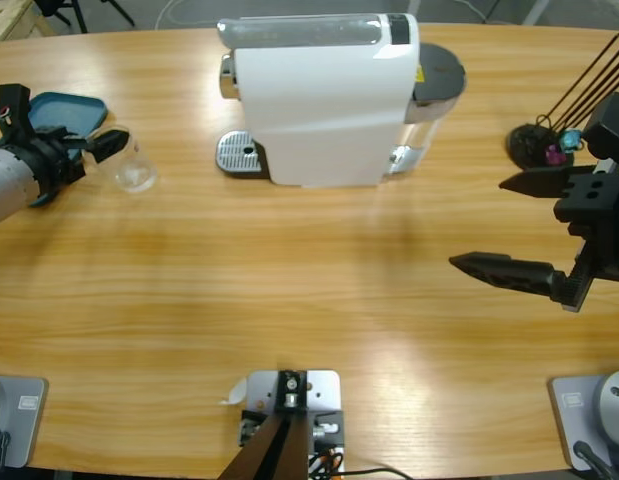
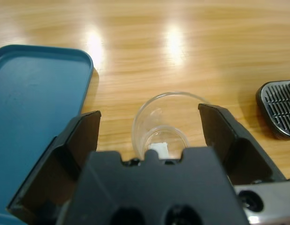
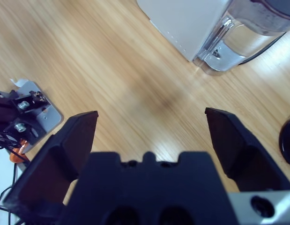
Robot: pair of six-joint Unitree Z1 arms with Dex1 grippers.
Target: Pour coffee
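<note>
Left gripper (image 2: 152,129) jaws apart, straddling glass (image 2: 166,124) (contact unclear); right gripper (image 3: 149,136) jaws apart, empty.

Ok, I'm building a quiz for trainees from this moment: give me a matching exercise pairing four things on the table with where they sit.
Things:
1. clear drinking glass
2. teal plastic tray
3. white coffee machine
4. right gripper

Places:
A. far side of the table, middle
B. between the open jaws of the left gripper
C. open over bare wood, holding nothing
D. table's edge, behind the left gripper

Pairs: 1-B, 2-D, 3-A, 4-C
</note>
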